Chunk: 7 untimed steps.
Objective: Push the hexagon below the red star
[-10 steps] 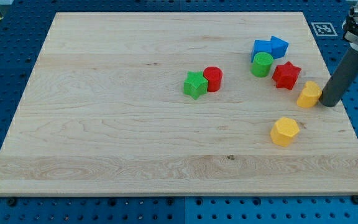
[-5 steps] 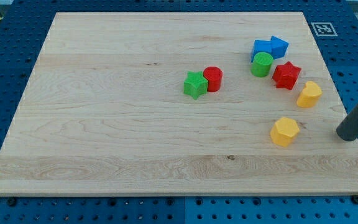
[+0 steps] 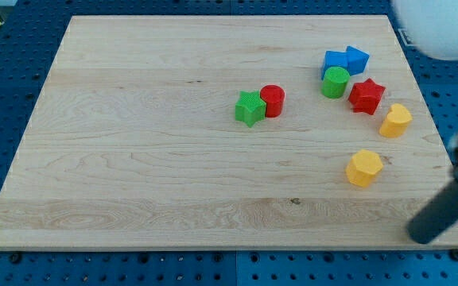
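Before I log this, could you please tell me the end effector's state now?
No gripper: my tip touches nothing, at the view's bottom right of the yellow hexagon.

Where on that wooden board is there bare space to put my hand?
The whole half toward the view's left of the green star and red cylinder is bare, as is the bottom strip. The top right is crowded: blue blocks, green cylinder, red star.

The dark rod slants in from the view's right edge, blurred, leaning down toward the view's bottom. My tip (image 3: 420, 235) sits low at the bottom right corner of the view. A pale blurred part of the arm (image 3: 444, 28) fills the view's top right.
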Each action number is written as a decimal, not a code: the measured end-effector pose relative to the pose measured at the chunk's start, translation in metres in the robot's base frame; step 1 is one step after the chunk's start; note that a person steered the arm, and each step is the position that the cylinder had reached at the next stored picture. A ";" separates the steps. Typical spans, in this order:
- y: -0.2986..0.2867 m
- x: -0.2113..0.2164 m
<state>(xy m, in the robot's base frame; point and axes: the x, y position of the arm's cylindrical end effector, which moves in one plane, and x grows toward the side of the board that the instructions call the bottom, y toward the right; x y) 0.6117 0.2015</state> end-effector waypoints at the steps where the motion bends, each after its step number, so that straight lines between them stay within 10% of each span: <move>1: -0.027 -0.034; 7: -0.042 -0.089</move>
<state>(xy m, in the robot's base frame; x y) 0.5231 0.1595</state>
